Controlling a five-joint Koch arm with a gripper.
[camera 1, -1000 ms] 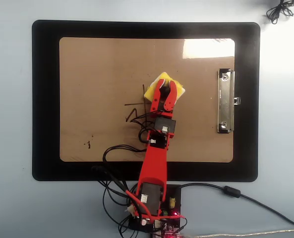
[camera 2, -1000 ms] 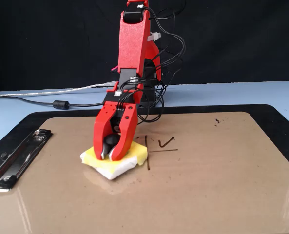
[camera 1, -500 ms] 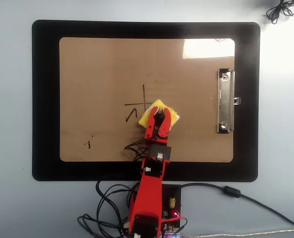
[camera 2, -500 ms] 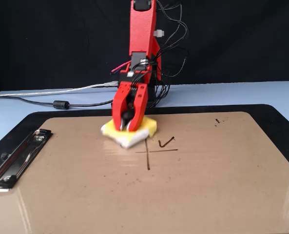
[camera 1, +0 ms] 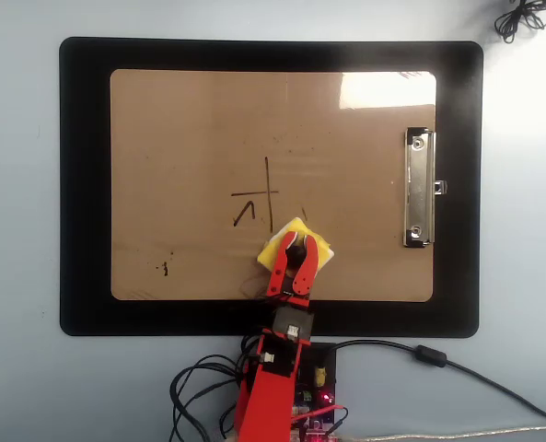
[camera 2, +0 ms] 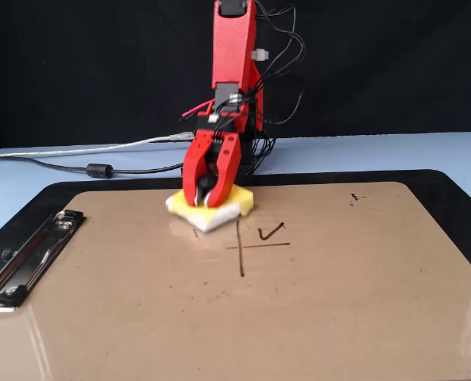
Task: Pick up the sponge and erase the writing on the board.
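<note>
Pinching the sponge [camera 1: 297, 249], the red tool [camera 1: 296, 247] presses it flat onto the board [camera 1: 180, 129], near the board's lower edge as the overhead view shows it, close to the arm's base. Its 2 jaws close on the middle of the yellow block, whose whitish edges show on either side in the fixed view [camera 2: 212, 208].

The sponge sits just below and slightly right of the writing [camera 1: 259, 198] in the overhead view. In that view the writing shows as a dark cross with 1 small inverted-V mark to its lower left, and only a faint trace where a mark on the right might be. The sponge's upper corner lies very near the foot of the cross; whether it touches the stroke cannot be told.

The board rests on a black mat [camera 1: 84, 184] on the pale blue counter [camera 1: 19, 230], with its silver clip [camera 1: 419, 189] at the right.

Judged from this, the pick-up is done and wiping is under way, but most of the writing is left: the cross and at least 1 mark need more passes.
</note>
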